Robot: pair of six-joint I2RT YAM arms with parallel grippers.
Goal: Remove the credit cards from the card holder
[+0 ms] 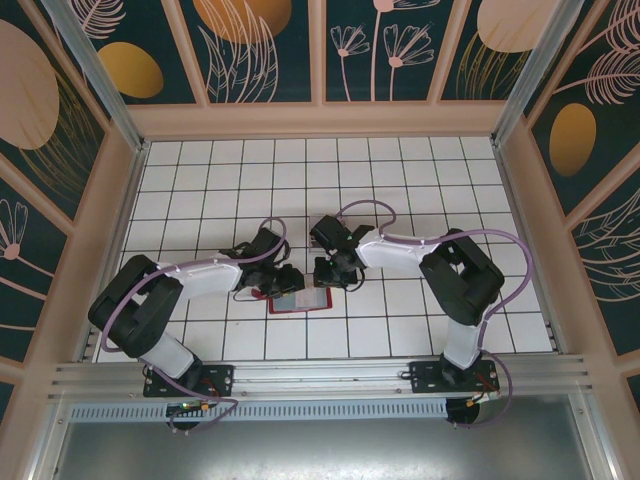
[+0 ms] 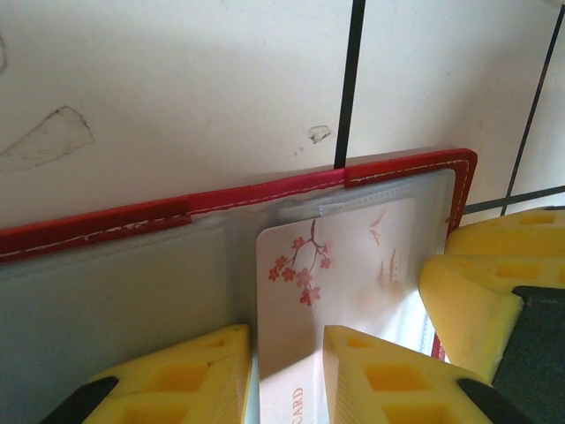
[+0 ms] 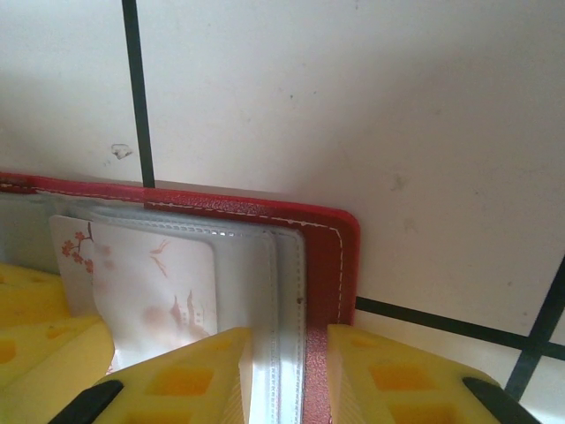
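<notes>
While the red card holder [image 1: 298, 301] lay open on the table [image 1: 400, 170] near centre, both grippers sat low over it.
We saw the left gripper [image 2: 287, 340] slightly apart astride one edge of a blossom-printed credit card [image 2: 353, 256] in its sleeve, the right gripper [image 3: 290, 340] slightly apart astride the holder's right border; whether either clamped anything we could not tell.
</notes>
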